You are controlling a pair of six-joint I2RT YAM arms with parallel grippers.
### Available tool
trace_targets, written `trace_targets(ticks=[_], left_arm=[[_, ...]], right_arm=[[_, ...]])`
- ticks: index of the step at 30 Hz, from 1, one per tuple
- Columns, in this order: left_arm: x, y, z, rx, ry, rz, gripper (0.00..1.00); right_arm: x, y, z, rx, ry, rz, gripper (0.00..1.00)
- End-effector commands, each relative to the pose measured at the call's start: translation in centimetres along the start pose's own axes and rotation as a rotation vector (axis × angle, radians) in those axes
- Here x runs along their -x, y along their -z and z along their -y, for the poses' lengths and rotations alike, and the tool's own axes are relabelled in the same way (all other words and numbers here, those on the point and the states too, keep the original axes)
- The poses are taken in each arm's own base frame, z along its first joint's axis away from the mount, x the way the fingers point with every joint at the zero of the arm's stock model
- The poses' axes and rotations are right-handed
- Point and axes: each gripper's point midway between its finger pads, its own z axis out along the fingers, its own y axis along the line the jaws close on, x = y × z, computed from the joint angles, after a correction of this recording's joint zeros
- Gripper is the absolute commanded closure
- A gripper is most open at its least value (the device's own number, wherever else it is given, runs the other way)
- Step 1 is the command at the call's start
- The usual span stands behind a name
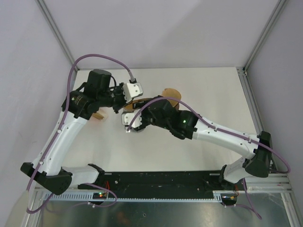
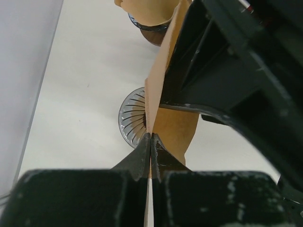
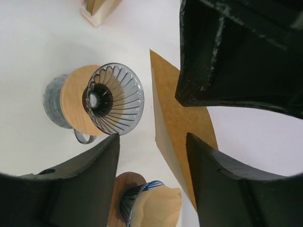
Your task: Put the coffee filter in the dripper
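Observation:
My left gripper (image 2: 151,137) is shut on the edge of a brown paper coffee filter (image 2: 173,126) and holds it upright above the table. Below it stands an empty ribbed glass dripper (image 2: 129,116) with a wooden collar, also seen in the right wrist view (image 3: 115,98). My right gripper (image 3: 152,142) is open, its jaws on either side of the hanging filter (image 3: 180,118) without closing on it. In the top view both grippers meet near the table's middle, left (image 1: 123,100) and right (image 1: 134,127), and hide the dripper.
A second dripper (image 3: 151,203) with a filter inside it stands close by, and shows in the top view (image 1: 170,93). A wooden filter holder (image 3: 97,8) sits beyond the empty dripper, at the left in the top view (image 1: 99,115).

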Motion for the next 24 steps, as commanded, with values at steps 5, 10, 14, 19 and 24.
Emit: trace_targets(ticks=[5,10,14,19,24], left_arm=[[3.0,2.4,0.4,0.008,-0.017,0.094,1.0],[2.6,1.8,0.1,0.01,-0.025,0.077,0.92],[2.6,0.7,0.9,-0.032,-0.046,0.085,0.69],[1.9,-0.5,1.1,-0.038,-0.059,0.064,0.57],[1.1,-1.3,0.6,-0.016,-0.082,0.036,0.56]], right_arm=[[-1.1,0.0,1.4,-0.077,0.091,-0.153,0.71],[-0.9,0.1,0.9,-0.082,0.123,-0.17,0.98],[-0.6,-0.2,0.7,-0.077,0.121,-0.155,1.0],[-0.1,-0.2,0.7,-0.073,0.115,-0.132,1.0],[0.4,0.0,0.7,-0.064,0.11,-0.106,1.0]])
